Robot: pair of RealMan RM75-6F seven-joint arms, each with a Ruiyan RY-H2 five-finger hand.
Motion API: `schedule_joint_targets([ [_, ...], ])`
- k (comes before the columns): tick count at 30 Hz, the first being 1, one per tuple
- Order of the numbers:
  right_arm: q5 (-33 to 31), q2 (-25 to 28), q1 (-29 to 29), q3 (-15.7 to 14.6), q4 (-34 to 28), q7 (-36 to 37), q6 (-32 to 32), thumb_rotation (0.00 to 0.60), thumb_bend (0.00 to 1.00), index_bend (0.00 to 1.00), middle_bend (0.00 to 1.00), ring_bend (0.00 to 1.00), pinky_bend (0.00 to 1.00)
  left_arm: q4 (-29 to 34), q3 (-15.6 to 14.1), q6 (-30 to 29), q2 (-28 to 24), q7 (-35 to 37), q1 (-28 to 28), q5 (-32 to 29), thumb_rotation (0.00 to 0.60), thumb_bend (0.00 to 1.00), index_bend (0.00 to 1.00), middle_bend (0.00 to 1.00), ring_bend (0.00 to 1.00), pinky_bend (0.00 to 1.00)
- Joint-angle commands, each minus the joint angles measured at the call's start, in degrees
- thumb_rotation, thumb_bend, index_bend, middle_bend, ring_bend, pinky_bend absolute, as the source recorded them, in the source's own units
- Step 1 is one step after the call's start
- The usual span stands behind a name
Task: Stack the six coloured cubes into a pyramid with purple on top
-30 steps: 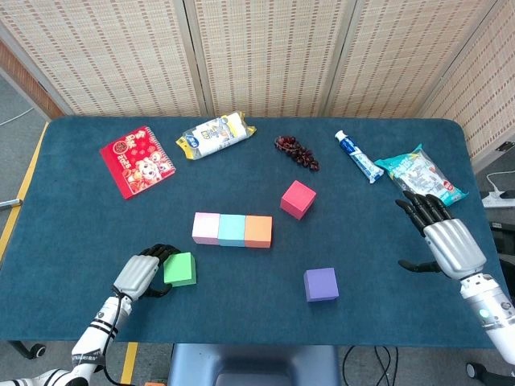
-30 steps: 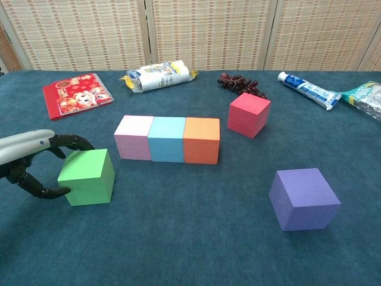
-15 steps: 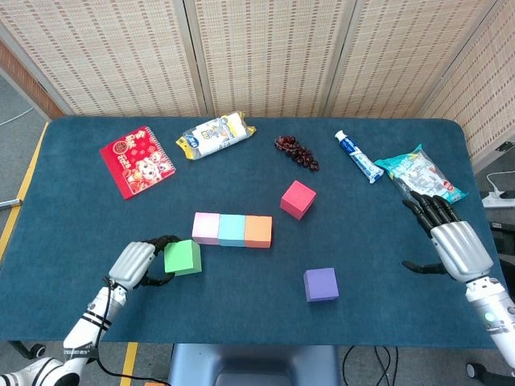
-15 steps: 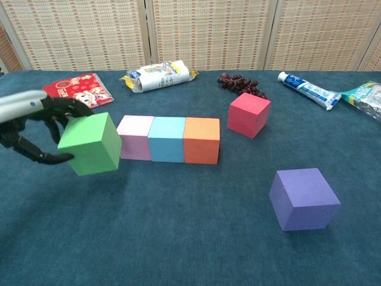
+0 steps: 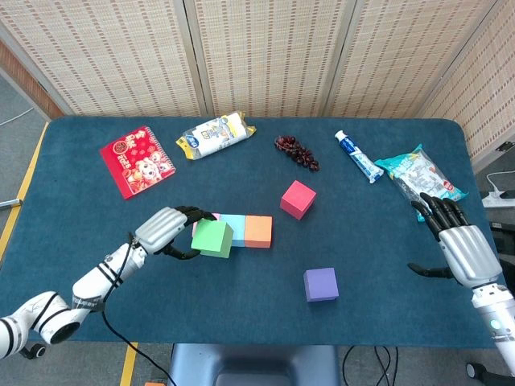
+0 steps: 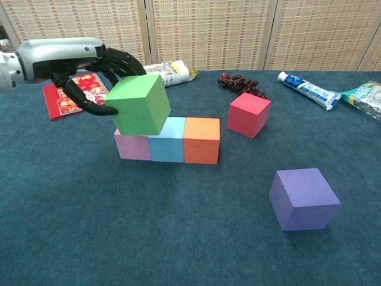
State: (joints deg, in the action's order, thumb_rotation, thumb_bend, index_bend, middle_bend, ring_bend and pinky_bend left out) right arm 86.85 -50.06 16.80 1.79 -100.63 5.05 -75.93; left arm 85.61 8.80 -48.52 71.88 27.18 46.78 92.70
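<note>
My left hand (image 5: 166, 231) (image 6: 83, 64) grips the green cube (image 5: 212, 239) (image 6: 138, 105) and holds it tilted in the air, just above the pink cube (image 6: 132, 146) and the light blue cube (image 5: 233, 228) (image 6: 167, 140). Pink, light blue and orange (image 5: 258, 231) (image 6: 202, 140) cubes stand in a touching row on the blue table. The red cube (image 5: 298, 199) (image 6: 249, 114) sits apart to the right of the row. The purple cube (image 5: 321, 284) (image 6: 303, 198) lies nearer the front. My right hand (image 5: 462, 247) hovers open at the table's right edge, holding nothing.
Along the back lie a red booklet (image 5: 137, 160), a white snack pack (image 5: 215, 134), dark grapes (image 5: 297, 152), a toothpaste tube (image 5: 358, 156) and a pale blue packet (image 5: 419, 175). A folding screen stands behind the table.
My left hand has lifted the green cube off the table and carried it right and up, over the pink end of the row. My right hand has drifted slightly to the right.
</note>
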Motion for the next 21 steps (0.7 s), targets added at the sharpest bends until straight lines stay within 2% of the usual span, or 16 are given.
schedule_joint_targets([
  [1, -0.23, 0.08, -0.26, 0.01, -0.2, -0.2, -0.13, 0.6, 0.1, 0.0, 0.0, 0.0, 0.02, -4.02, -0.52, 2.02, 1.9, 3.69, 3.29, 2.94, 0.6, 0.32, 0.38, 0.31, 0.23, 0.28],
  [6, -1.54, 0.49, -2.1, 0.02, -1.6, -1.69, -1.59, 0.6, 0.1, 0.0, 0.0, 0.0, 0.02, -14.31, -1.16, 3.41, 7.29, 7.51, 7.19, 3.35, 0.6, 0.32, 0.37, 0.3, 0.22, 0.28],
  [10, -1.43, 0.44, -2.43, 0.29, -2.13, -2.45, -1.74, 0.6, 0.1, 0.0, 0.0, 0.0, 0.02, -18.1, -1.99, 2.89, 8.78, 8.7, 7.66, 2.28, 0.6, 0.32, 0.37, 0.3, 0.22, 0.28],
  [15, -1.15, 0.16, -2.59, 0.53, -2.18, -2.69, -1.58, 0.6, 0.1, 0.0, 0.0, 0.0, 0.02, -19.44, -2.82, 2.23, 8.59, 9.67, 7.62, 1.09, 0.6, 0.32, 0.36, 0.29, 0.22, 0.27],
  [21, -0.96, 0.27, -2.9, 0.81, -2.09, -2.34, -1.54, 0.6, 0.1, 0.0, 0.0, 0.0, 0.02, -18.26, -3.15, 1.71, 8.33, 7.99, 7.05, -1.18, 0.6, 0.32, 0.36, 0.29, 0.22, 0.27],
])
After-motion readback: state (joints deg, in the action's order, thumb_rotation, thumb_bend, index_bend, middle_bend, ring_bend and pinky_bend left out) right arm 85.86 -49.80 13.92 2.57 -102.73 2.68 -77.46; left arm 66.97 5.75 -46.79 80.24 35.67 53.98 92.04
